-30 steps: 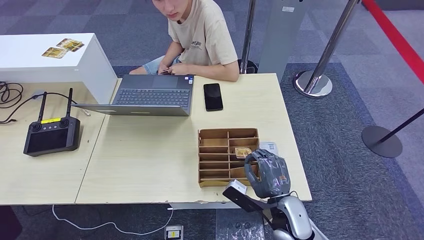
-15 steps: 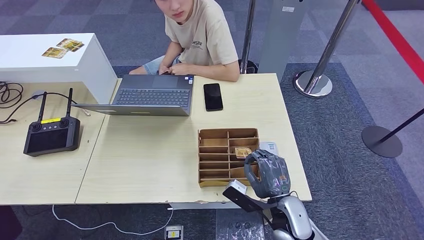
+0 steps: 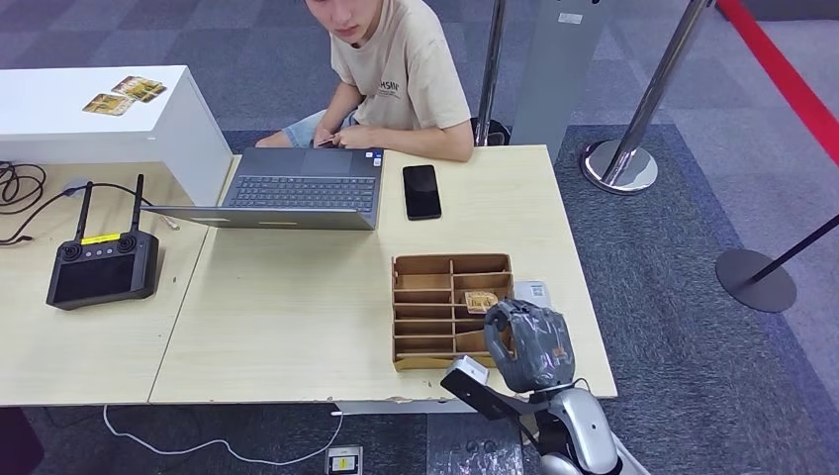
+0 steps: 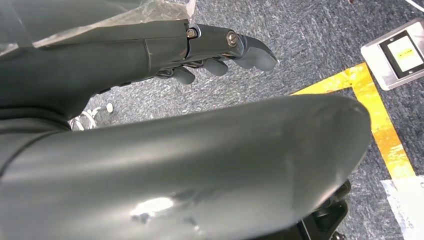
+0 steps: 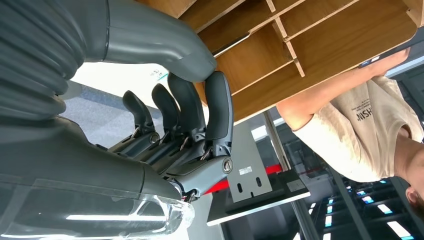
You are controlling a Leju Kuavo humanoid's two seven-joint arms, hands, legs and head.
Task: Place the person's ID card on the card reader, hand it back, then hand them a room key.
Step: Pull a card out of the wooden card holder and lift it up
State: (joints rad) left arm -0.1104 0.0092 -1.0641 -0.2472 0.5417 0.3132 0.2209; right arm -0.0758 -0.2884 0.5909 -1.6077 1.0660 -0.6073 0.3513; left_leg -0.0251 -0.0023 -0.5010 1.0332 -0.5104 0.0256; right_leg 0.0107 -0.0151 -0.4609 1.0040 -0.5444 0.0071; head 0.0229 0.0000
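Room key: a small patterned card (image 3: 481, 300), probably the key, lies in a right-column slot of the cardboard organiser (image 3: 425, 307), just beyond the right hand.
Right hand (image 3: 529, 344): at the table's near right corner, over the organiser's near right end; fingers (image 5: 218, 107) curled inward together with nothing between them, close to the organiser's wooden-brown dividers.
Left hand (image 4: 220, 52): hangs over grey carpet beside a yellow floor stripe (image 4: 377, 117); fingers open, nothing held.
Table (image 3: 297, 297): pale wood; a wide bare stretch lies left of the organiser; a narrow strip separates the organiser from the right edge, where a white labelled item (image 3: 531, 291) sits, print too small to read.
Remote controller (image 3: 102, 265): black, yellow strip label, on the adjoining table at left.
Phone (image 3: 421, 191): black, face up, beside the open laptop (image 3: 302, 188).
Person (image 3: 396, 74): seated at the far edge, forearms on the table; shirt print partly readable.
Far ground: stanchion bases (image 3: 620, 166) and a red barrier belt (image 3: 782, 69).
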